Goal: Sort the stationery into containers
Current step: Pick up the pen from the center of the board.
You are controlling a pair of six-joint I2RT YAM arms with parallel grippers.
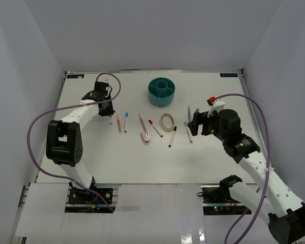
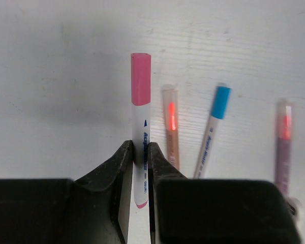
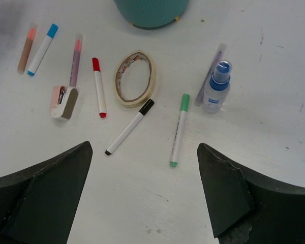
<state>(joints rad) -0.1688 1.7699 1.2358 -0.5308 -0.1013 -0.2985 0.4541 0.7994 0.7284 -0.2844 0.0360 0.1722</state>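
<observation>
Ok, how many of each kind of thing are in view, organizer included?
Pens: 8 (pink, orange, blue, purple, red, black, green, clear)
Tan band loop: 1
Pink sharpener: 1
Blue-capped spray bottle: 1
Teal organizer: 1
Total: 12

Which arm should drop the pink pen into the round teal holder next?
Left. The left end effector grips the pink-capped white pen. The right end effector hangs open and empty above the green-capped pen.
</observation>
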